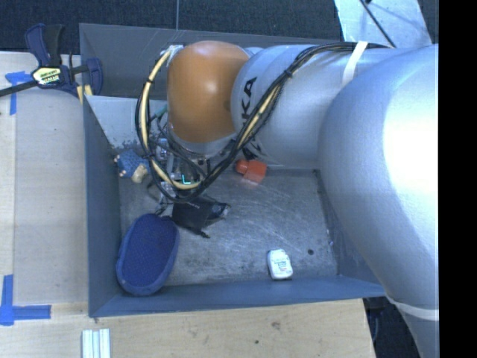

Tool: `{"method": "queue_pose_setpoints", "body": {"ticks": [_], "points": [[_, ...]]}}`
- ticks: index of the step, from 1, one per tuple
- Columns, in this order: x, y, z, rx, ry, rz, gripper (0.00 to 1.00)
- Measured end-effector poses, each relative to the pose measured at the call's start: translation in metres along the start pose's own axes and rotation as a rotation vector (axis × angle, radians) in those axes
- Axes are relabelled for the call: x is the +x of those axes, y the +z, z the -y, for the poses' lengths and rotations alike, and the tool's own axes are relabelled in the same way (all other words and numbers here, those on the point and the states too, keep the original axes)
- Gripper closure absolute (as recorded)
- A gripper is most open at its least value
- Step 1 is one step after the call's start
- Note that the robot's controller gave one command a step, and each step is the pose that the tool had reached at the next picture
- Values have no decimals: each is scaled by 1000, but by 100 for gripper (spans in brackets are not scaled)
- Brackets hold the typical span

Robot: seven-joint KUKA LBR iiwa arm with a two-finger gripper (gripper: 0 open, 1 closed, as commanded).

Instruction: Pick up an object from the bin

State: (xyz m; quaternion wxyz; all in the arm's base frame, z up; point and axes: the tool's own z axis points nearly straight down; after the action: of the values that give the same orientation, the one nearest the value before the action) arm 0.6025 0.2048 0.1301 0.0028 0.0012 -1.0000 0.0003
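Your pincer (pixel 181 185) is hanging under the orange cover (pixel 201 88), back left in the bin (pixel 103 222); you cannot tell whether it is open or closed. A black crumpled thing (pixel 197 215) is lying just in front of it, long axis running left to right. A blue oval pad (pixel 147 253) is sitting further front-left, an orange block (pixel 252 170) just to the right of your pincer

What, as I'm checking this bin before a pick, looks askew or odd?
Nothing looks spilled or broken. Only the dark blue oval pad in the lower-left corner of the grey metal bin seems askew, edge riding up the wall.
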Motion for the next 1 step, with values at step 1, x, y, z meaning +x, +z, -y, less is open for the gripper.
{"method": "queue_pose_setpoints", "body": {"ticks": [1], "points": [[28,52,48,-5,-631,29,0]]}}
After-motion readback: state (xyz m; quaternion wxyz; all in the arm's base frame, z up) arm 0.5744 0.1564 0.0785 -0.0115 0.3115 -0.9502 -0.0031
